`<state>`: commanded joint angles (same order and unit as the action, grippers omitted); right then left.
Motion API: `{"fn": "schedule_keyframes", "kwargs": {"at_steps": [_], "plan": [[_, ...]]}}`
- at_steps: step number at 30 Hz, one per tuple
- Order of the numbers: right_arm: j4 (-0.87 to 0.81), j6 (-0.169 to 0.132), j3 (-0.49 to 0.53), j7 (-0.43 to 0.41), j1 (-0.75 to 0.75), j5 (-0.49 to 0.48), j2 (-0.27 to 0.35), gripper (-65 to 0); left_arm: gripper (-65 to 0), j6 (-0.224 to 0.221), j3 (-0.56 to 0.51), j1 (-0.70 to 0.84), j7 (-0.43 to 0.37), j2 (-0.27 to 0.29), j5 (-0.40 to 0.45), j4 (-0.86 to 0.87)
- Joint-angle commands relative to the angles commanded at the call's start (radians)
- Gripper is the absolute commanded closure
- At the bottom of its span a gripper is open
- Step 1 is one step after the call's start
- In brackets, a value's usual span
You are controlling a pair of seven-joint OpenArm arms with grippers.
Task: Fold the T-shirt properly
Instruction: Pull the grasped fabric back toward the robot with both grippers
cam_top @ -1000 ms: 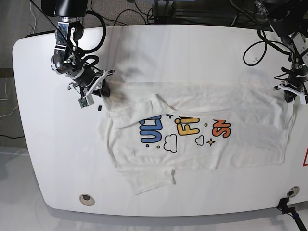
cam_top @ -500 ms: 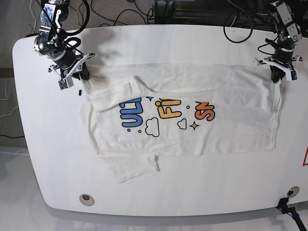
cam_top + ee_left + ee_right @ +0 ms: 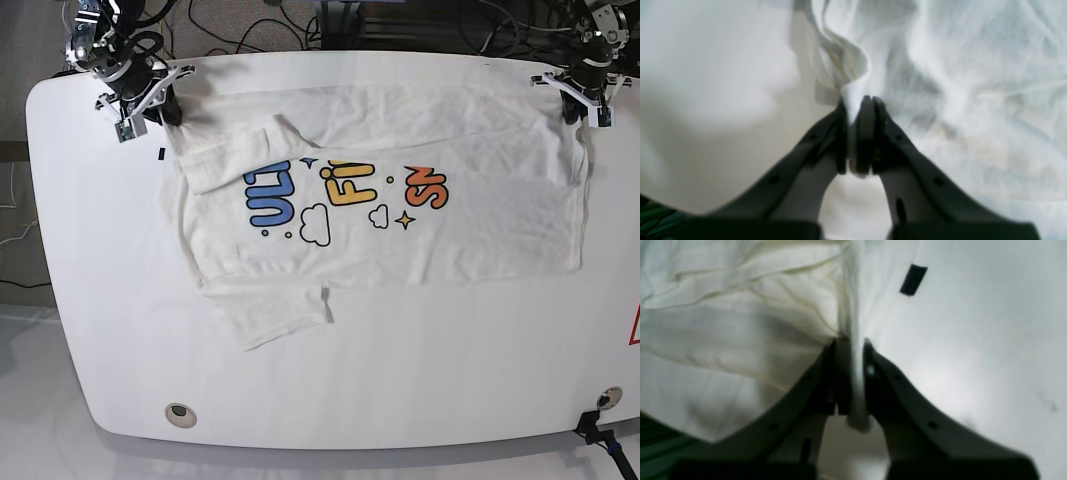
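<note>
- T-shirt (image 3: 400, 170) spread print-up on white table (image 3: 90, 300), upper edge near the table's far side.
- Left end effector (image 3: 857, 113) pinched tight on a bunched fold of shirt fabric (base view: far right corner).
- Right end effector (image 3: 851, 346) clamped on the shirt edge at far left corner; small black mark (image 3: 913, 279) on the table just beside.
- One sleeve folded over near "ULTRA" print.

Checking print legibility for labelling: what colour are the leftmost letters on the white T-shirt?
Blue, on the white printed cotton T-shirt; clearest in the base view.
</note>
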<state>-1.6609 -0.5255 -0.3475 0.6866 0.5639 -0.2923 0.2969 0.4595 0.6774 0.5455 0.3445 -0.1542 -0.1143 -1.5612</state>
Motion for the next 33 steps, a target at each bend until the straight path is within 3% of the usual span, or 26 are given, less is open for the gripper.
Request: {"fn": "schedule_keyframes", "kwargs": {"at_steps": [11, 12, 14, 16, 20, 22, 23, 27, 29, 33], "plan": [[0.006, 0.0, 0.0, 0.0, 0.006, 0.005, 0.0, 0.0, 0.0, 0.002, -0.008, 0.0, 0.002, -0.006, 0.008, 0.003], [0.006, 0.0, 0.0, 0.0, 0.005, 0.005, 0.0, 0.0, 0.0, 0.018, -0.008, 0.0, 0.002, -0.008, 0.008, 0.005], [0.006, 0.003, 0.0, 0.0, 0.005, 0.008, 0.0, 0.0, 0.0, 0.1, -0.008, 0.0, 0.005, -0.009, 0.011, 0.005], [0.006, 0.005, 0.0, 0.0, 0.005, 0.008, 0.0, 0.0, -0.7, 0.143, -0.008, -0.005, 0.043, -0.014, 0.026, 0.005], [0.006, 0.006, 0.0, 0.0, 0.003, 0.005, 0.0, 0.0, -32.9, 0.144, -0.008, -0.031, 0.098, -0.023, 0.101, 0.003], [0.006, 0.006, 0.0, 0.0, 0.003, 0.005, 0.0, -10.1, -46.6, 0.144, -0.006, -0.035, 0.098, -0.023, 0.114, 0.003], [0.006, 0.006, 0.0, 0.0, 0.003, 0.005, 0.0, -15.7, -50.3, 0.144, -0.006, -0.035, 0.1, -0.023, 0.115, 0.003], [0.003, 0.006, 0.0, 0.0, 0.005, 0.003, 0.002, -35.8, -53.4, 0.144, -0.005, -0.032, 0.1, -0.029, 0.115, 0.0], [0.0, 0.002, 0.0, 0.0, 0.005, 0.002, 0.005, -40.9, -53.4, 0.144, -0.003, -0.031, 0.1, -0.031, 0.115, -0.005], [-0.011, 0.0, 0.0, 0.0, 0.005, 0.002, 0.008, -41.7, -53.4, 0.144, 0.0, -0.025, 0.103, -0.043, 0.115, -0.058]]}}
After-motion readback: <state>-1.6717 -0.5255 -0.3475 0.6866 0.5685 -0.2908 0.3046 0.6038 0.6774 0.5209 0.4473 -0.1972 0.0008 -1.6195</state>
